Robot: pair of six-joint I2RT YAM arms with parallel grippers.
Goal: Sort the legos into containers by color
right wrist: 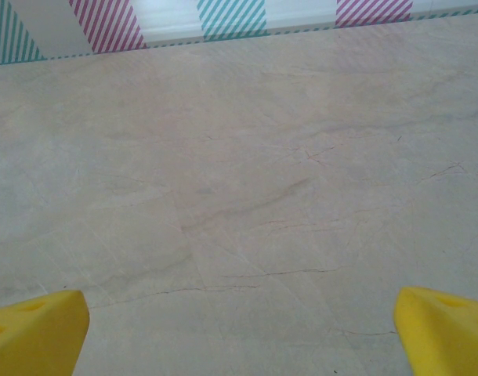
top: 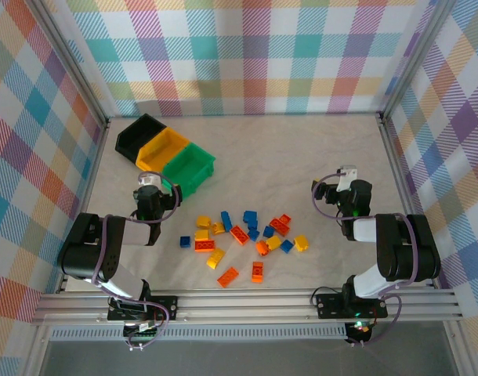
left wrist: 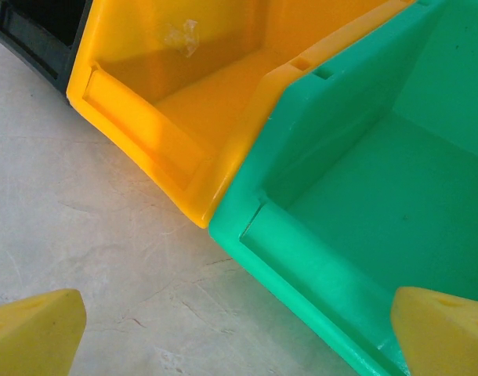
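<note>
Counter [top: 302, 149]: pale stone-look surface with faint creases and thin crack-like lines.

Far left corner: three open-topped bins joined in a slanted row. Black bin [top: 137, 135] sits farthest back, yellow bin [top: 165, 149] in the middle, green bin [top: 190, 167] nearest, walls touching.

Near centre: loose scatter of small bricks [top: 243, 233] in blue, orange-red and yellow, lying well apart from the bins. Most touch or lie just beside one another. One blue brick [top: 185, 242] sits alone at the scatter's left edge. An orange-red brick [top: 228, 276] lies nearest the front.
</note>
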